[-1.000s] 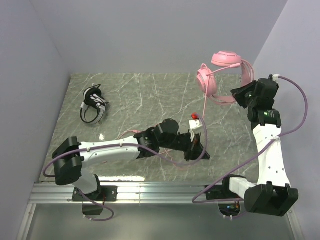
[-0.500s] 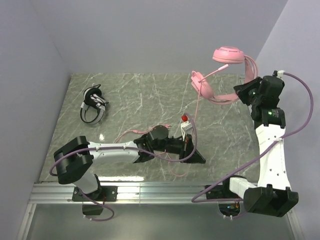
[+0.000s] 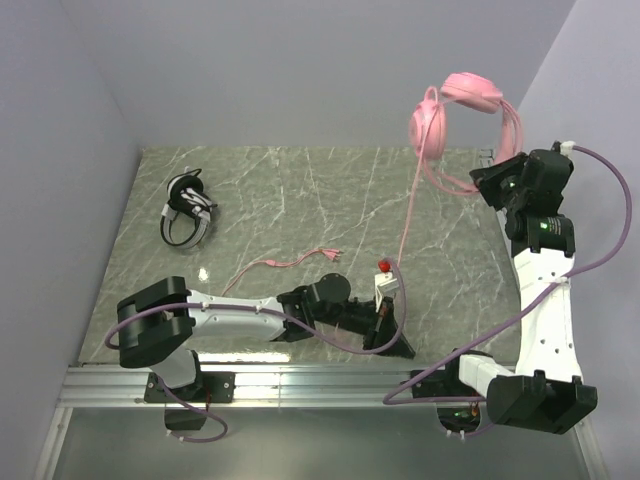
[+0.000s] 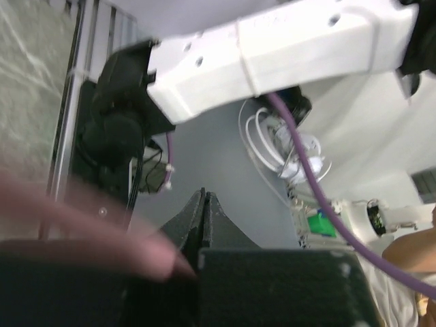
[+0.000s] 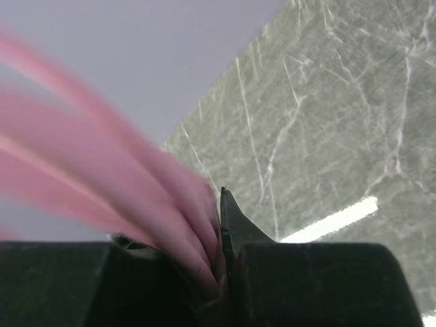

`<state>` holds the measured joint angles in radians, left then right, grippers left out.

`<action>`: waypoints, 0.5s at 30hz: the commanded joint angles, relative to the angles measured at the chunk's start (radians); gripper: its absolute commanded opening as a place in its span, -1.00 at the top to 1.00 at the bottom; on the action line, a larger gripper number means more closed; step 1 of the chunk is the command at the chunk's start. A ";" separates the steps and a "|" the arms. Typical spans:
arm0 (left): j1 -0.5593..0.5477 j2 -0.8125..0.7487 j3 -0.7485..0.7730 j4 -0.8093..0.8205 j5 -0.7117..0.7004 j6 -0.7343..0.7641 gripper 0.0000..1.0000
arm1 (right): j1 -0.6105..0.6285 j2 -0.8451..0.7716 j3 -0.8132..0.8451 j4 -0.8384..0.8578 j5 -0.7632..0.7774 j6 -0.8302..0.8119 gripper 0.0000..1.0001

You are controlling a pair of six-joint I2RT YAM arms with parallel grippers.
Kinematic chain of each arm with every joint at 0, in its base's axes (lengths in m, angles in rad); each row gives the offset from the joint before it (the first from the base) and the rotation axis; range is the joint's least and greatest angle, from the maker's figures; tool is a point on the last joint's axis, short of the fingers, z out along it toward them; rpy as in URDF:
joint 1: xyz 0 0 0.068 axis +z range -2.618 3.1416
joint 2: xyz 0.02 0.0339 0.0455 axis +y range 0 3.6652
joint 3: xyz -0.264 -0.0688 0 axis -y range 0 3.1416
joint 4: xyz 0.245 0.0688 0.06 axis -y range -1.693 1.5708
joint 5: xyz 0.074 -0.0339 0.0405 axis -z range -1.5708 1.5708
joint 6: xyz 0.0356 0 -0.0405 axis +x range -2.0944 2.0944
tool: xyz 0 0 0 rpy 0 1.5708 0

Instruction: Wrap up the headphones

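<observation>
The pink headphones (image 3: 463, 98) hang in the air at the back right, held by the headband in my right gripper (image 3: 492, 180). In the right wrist view the jaws (image 5: 221, 194) are shut on the blurred pink headband (image 5: 136, 184). The pink cable (image 3: 408, 215) runs down from the headset to my left gripper (image 3: 396, 340), low near the table's front edge. Its plug end (image 3: 325, 256) lies loose on the table. In the left wrist view the jaws (image 4: 204, 195) are shut, with the blurred pink cable (image 4: 102, 235) running into them. The black-and-white headphones (image 3: 188, 210) lie at the back left.
The grey marble table (image 3: 280, 190) is walled at the back and on both sides. A metal rail (image 3: 320, 385) runs along the front edge by the arm bases. The right arm's purple hose (image 3: 600, 240) loops out to the right.
My right gripper has lifted and turned the pink headset higher. My left gripper has pulled the cable toward the front edge. The cable's plug end now lies stretched out on the table.
</observation>
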<state>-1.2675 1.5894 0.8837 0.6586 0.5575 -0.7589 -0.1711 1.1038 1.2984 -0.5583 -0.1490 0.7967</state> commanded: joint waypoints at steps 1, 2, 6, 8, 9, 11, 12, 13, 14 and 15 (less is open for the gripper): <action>-0.015 0.011 0.011 -0.054 0.007 0.043 0.92 | -0.016 -0.028 0.062 0.100 0.016 0.104 1.00; -0.015 0.011 0.018 -0.060 0.005 0.050 0.95 | -0.016 -0.032 0.062 0.098 0.016 0.102 1.00; -0.015 0.000 0.031 -0.074 -0.027 0.067 0.99 | -0.016 -0.035 0.062 0.101 0.009 0.102 1.00; -0.013 0.000 0.040 -0.106 -0.033 0.084 0.99 | -0.016 -0.032 0.071 0.097 0.011 0.102 1.00; -0.015 0.000 0.047 -0.120 -0.037 0.089 0.99 | -0.016 -0.029 0.073 0.095 0.009 0.102 1.00; -0.015 -0.005 0.049 -0.158 -0.063 0.110 0.99 | -0.016 -0.030 0.078 0.093 0.008 0.101 1.00; -0.012 -0.015 0.044 -0.169 -0.074 0.116 0.99 | -0.016 -0.032 0.078 0.093 0.005 0.099 1.00; -0.010 -0.022 0.043 -0.183 -0.097 0.124 0.99 | -0.016 -0.033 0.072 0.093 0.002 0.098 1.00; -0.001 -0.029 0.038 -0.195 -0.102 0.122 0.99 | -0.016 -0.038 0.065 0.097 0.000 0.098 1.00; 0.008 -0.045 0.034 -0.194 -0.102 0.121 0.99 | -0.016 -0.042 0.058 0.104 -0.010 0.099 1.00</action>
<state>-1.2747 1.5982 0.8928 0.4927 0.4942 -0.6735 -0.1860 1.1030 1.3090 -0.5625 -0.1268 0.8516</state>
